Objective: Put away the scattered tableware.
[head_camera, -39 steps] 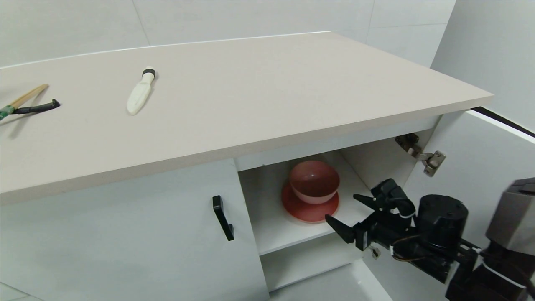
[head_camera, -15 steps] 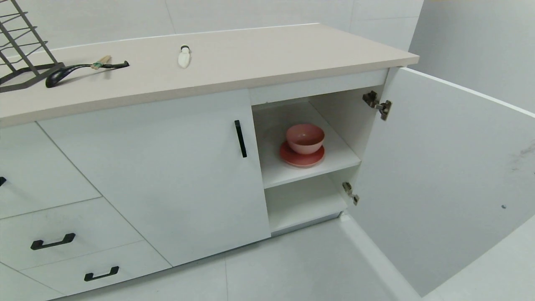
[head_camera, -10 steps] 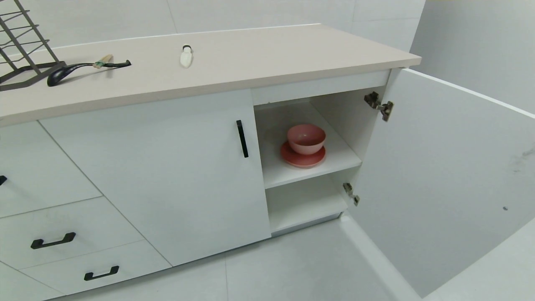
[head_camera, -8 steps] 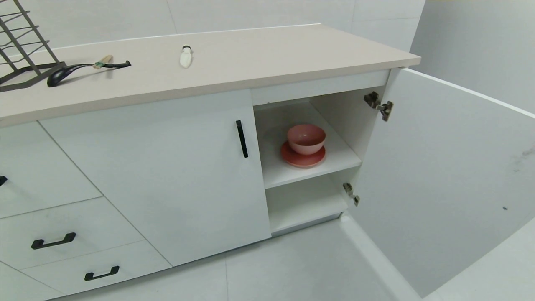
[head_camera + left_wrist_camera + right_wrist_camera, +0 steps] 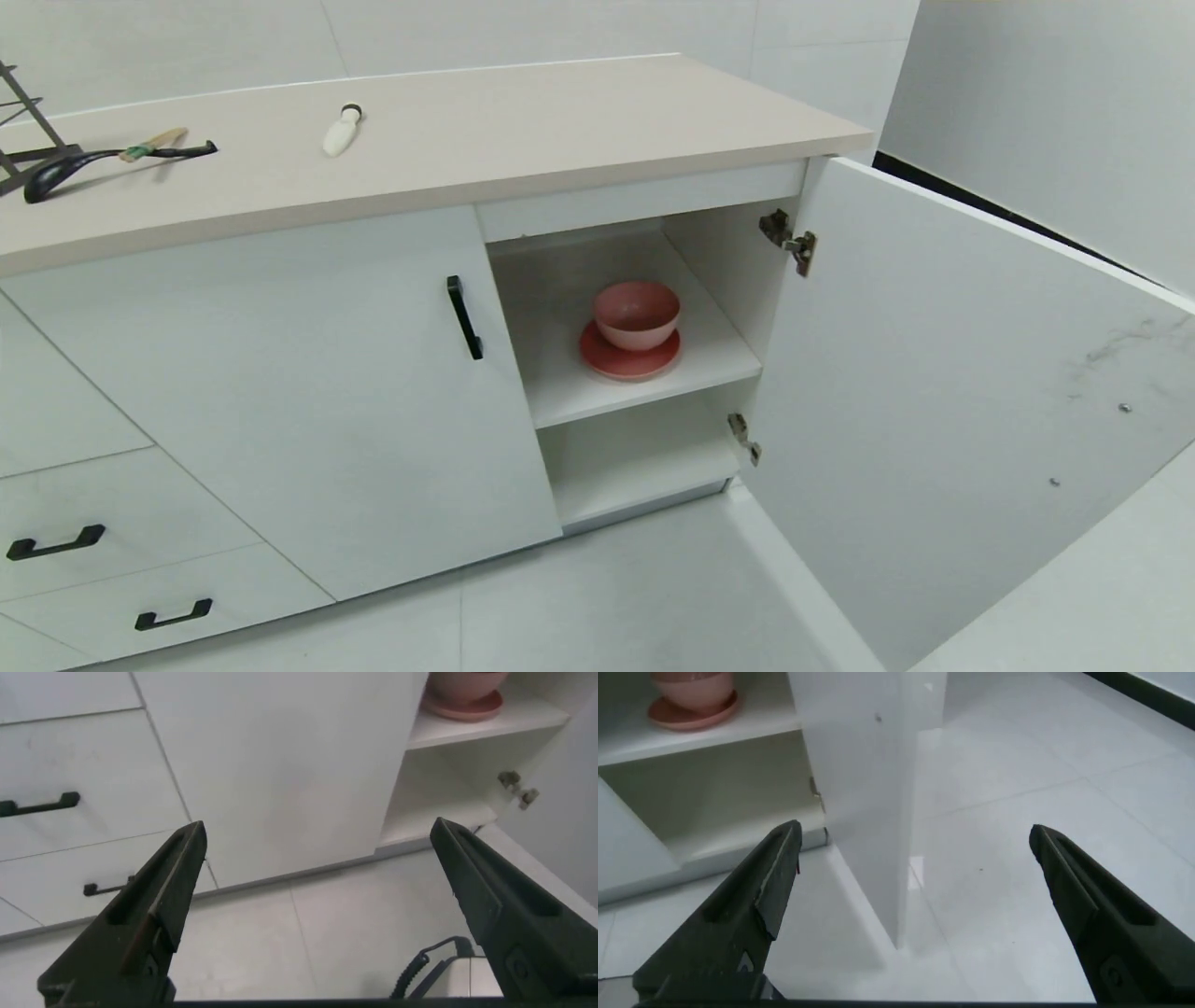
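1. Bowl point(image 5: 636, 315): pink, upright, sitting in the middle of a red plate point(image 5: 607, 360). The pair stands on the upper shelf point(image 5: 560, 378) of the open cupboard, towards the shelf's front half.
2. Both pieces also show from the wrists, the bowl point(image 5: 462, 681) on its plate point(image 5: 462, 707) in the left wrist view, and again (bowl point(image 5: 691, 686), plate point(image 5: 691, 714)) in the right wrist view.
3. Above the upper shelf runs a beige countertop point(image 5: 560, 121). Well to the left of the shelf there lies a white utensil point(image 5: 341, 131) with a black collar.
4. Farther left of the shelf lie a black ladle point(image 5: 47, 179) and a wooden stick point(image 5: 159, 142) with a green band, the two touching or crossing (I cannot tell which).
5. Just left of the upper shelf is a closed white door point(image 5: 280, 401) with a black handle point(image 5: 464, 317). To the right of the shelf the open door point(image 5: 934, 392) swings out wide on two metal hinges point(image 5: 789, 243).
6. Beneath the upper shelf is a lower compartment point(image 5: 635, 467). Far left of it are drawers point(image 5: 112, 504) with black pulls.
7. Left gripper point(image 5: 318, 859): fingers point(image 5: 159, 905) spread wide, holding nothing, low over the floor and well out in front of the shelf, facing the closed door.
8. Right gripper point(image 5: 915, 859): likewise spread wide and holding nothing, in front of the shelf, facing the open door's edge point(image 5: 868, 793).
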Robot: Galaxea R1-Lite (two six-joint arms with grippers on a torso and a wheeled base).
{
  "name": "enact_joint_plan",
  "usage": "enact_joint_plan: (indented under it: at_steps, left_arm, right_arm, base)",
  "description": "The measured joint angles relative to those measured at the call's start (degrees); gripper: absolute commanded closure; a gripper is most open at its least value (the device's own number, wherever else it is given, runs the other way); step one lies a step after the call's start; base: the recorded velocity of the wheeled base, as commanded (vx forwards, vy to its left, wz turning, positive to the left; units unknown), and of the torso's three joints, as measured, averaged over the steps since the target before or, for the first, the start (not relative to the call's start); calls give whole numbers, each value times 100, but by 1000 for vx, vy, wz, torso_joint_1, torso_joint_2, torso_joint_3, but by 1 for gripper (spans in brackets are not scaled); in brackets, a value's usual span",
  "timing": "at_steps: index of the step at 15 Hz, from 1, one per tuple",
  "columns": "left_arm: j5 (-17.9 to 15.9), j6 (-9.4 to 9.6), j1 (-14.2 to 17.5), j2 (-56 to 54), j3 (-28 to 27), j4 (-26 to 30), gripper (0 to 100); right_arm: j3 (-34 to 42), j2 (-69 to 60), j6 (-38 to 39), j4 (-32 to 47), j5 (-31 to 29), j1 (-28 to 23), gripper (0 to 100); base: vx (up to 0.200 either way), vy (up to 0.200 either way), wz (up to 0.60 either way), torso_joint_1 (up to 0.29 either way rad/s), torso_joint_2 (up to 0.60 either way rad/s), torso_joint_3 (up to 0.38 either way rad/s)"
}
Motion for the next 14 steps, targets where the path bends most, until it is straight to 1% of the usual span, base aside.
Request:
enact_joint_plan:
  at_steps: [5, 14]
  left_arm:
    - [-1, 1, 0, 0, 0, 2, 0]
    - [7, 41, 0, -5, 0, 2, 0]
  right_arm:
    - [0, -2, 6, 6, -10, -2, 0]
    - [0, -2, 1, 5, -2, 2, 0]
  base:
    - [-200, 0, 0, 1, 3, 2]
    - [0, -200, 0, 3, 4, 3]
